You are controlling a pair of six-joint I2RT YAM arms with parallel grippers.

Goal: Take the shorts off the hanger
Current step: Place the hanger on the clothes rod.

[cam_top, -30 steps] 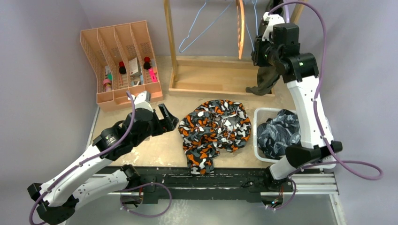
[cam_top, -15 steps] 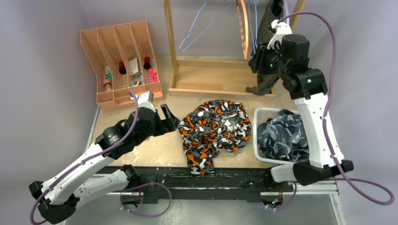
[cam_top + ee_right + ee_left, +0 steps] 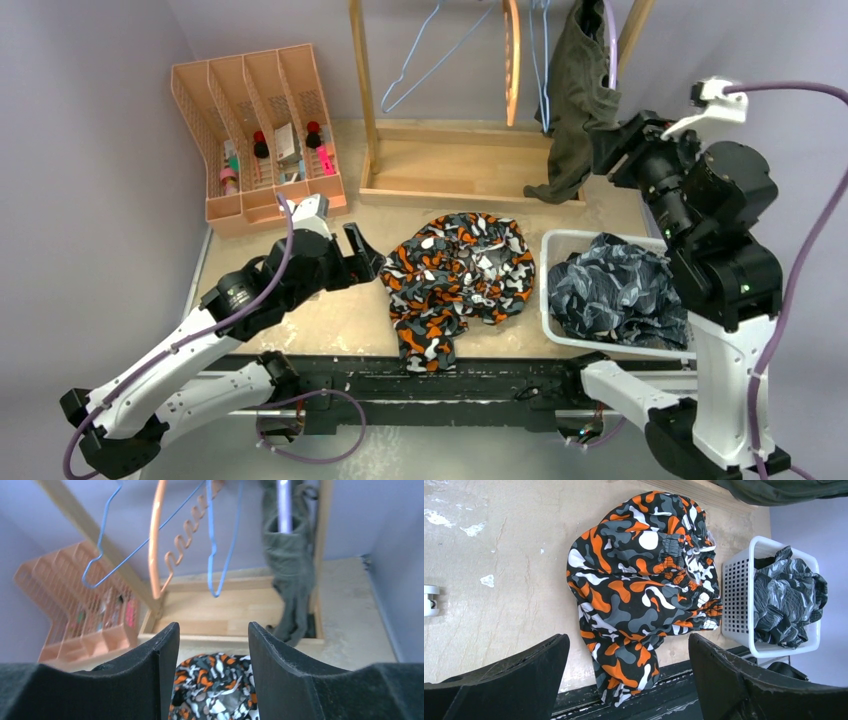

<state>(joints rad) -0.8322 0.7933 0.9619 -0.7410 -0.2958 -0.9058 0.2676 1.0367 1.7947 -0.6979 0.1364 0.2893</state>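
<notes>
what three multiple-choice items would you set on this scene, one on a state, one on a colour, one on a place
1. The left gripper is:
A shut tight
B open, holding nothing
C gripping cloth

2. The hanging shorts on the rack are:
A black
B bright red
C olive green

3. The blue-grey patterned shorts lie:
A in the white basket
B on the rack
C in the left gripper

Answers:
1 B, its jaws stand wide apart with nothing between them.
2 C, dull green cloth drapes down from the top rail.
3 A, they are bundled inside the basket's mesh walls.
</notes>
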